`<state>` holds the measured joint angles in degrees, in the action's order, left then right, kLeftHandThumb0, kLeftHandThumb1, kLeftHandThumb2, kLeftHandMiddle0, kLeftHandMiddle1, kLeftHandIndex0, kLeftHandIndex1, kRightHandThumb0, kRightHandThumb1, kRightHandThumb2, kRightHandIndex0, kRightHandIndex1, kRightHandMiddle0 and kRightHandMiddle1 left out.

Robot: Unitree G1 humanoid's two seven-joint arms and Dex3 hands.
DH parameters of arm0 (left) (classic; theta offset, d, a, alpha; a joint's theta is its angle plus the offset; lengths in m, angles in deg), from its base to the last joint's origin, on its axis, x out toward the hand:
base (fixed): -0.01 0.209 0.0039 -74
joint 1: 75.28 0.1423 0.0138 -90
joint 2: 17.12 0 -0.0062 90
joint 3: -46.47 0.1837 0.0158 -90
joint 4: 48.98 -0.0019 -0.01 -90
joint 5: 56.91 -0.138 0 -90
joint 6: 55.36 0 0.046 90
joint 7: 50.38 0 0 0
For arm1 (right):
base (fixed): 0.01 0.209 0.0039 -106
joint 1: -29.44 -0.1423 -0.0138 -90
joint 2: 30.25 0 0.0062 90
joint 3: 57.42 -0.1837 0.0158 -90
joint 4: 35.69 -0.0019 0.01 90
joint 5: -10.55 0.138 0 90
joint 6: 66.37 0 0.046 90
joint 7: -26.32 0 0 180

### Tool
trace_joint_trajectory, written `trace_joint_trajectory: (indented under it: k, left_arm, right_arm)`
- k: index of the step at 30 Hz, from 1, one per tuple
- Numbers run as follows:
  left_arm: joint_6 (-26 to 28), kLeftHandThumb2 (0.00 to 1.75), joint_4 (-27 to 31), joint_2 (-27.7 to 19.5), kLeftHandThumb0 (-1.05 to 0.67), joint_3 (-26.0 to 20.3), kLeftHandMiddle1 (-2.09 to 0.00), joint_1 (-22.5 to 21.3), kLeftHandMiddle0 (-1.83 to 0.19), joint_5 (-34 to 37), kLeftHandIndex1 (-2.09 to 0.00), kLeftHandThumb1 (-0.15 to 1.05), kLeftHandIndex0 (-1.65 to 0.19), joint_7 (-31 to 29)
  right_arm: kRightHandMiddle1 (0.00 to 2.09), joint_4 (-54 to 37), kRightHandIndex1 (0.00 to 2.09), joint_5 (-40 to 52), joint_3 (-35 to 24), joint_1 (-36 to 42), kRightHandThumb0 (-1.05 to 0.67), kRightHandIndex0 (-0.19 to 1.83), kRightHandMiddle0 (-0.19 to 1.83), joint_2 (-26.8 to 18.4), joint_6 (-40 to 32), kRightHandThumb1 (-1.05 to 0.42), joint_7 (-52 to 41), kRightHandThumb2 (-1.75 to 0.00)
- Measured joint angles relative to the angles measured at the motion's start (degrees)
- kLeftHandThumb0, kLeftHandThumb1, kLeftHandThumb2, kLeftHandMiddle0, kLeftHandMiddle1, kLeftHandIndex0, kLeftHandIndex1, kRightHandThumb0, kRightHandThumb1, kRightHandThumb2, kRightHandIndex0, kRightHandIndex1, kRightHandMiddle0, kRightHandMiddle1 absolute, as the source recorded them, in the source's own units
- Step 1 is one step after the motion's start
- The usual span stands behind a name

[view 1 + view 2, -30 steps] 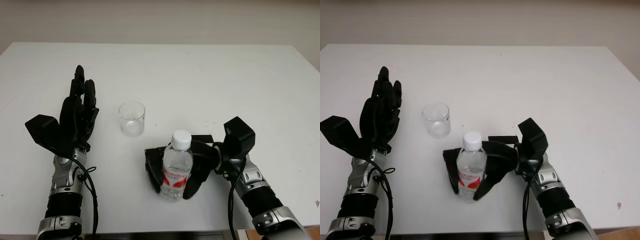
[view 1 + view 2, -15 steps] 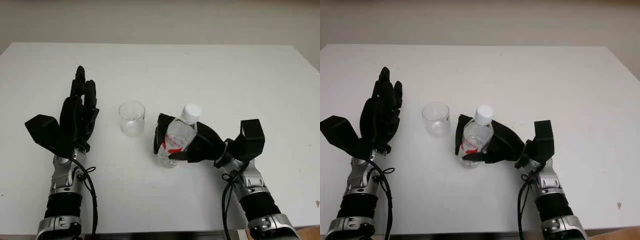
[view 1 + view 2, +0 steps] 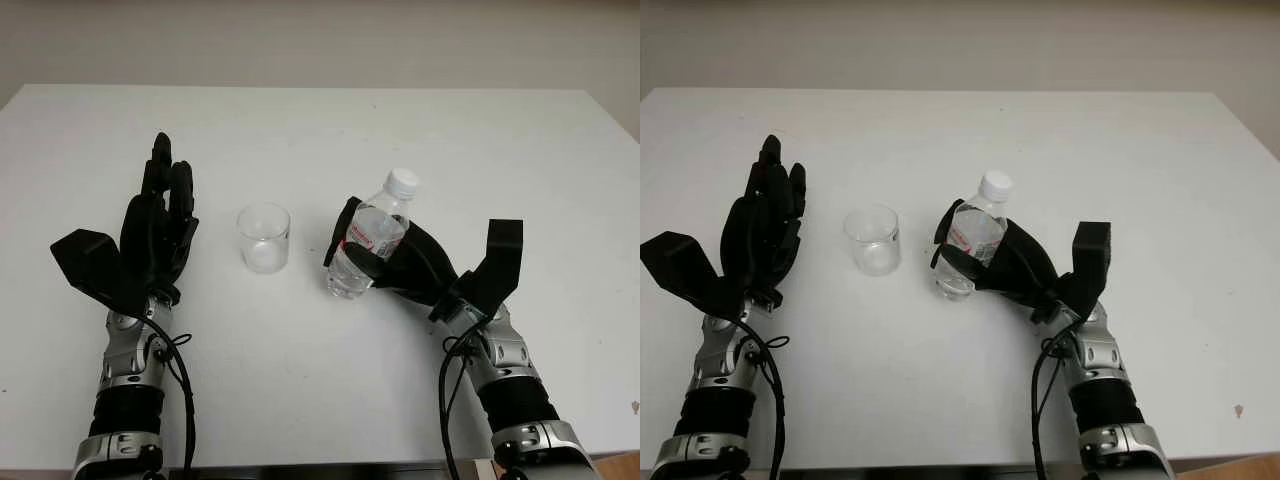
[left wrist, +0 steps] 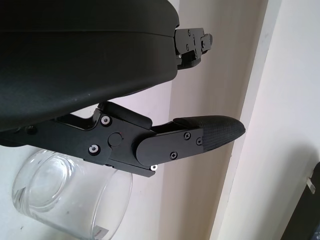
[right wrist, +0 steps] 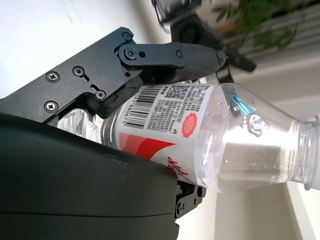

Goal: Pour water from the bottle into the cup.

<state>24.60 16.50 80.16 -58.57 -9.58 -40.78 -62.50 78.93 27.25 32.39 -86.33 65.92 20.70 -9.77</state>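
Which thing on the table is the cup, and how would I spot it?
Look at the white table, between the two black robot hands. The cup stands near the middle, just right of the open left hand. It is short, clear, open-topped and free-standing, unlike the taller white-capped bottle gripped by the right hand.

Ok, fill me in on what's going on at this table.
The robot is set to pour water. Its right hand grips a capped plastic bottle around the label, tilted with its cap away from the cup. The clear cup stands empty on the white table, to the left of the bottle. The left hand is open beside the cup, holding nothing. Nothing has been poured yet.
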Motion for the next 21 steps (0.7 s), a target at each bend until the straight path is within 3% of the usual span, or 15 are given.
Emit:
trace_joint_trajectory:
  k: [8,14,21]
  left_arm:
    - [-0.03,0.56,-0.07,0.06,-0.68,-0.02,-0.05,0.0,0.09,0.11,-0.05,1.05,0.11,-0.05]
    - [-0.06,0.56,-0.09,0.24,-0.68,-0.03,-0.05,0.01,0.09,0.17,-0.05,1.05,0.11,-0.12]
    - [-0.07,0.56,-0.04,0.65,-0.69,-0.03,-0.05,0.73,0.09,0.29,-0.05,1.05,0.11,-0.16]
  right_arm:
    - [2.09,1.17,2.09,-5.95,0.08,-5.61,-0.14,1.83,1.83,0.69,-1.39,-0.82,10.43,-0.93]
    - [2.09,7.19,2.09,-9.22,0.06,-10.74,-0.09,1.83,1.83,0.84,1.58,-0.68,13.71,-1.15]
    - [2.09,15.17,2.09,-14.6,0.43,-15.38,-0.12,1.83,1.83,0.79,7.26,-0.59,18.35,-1.1]
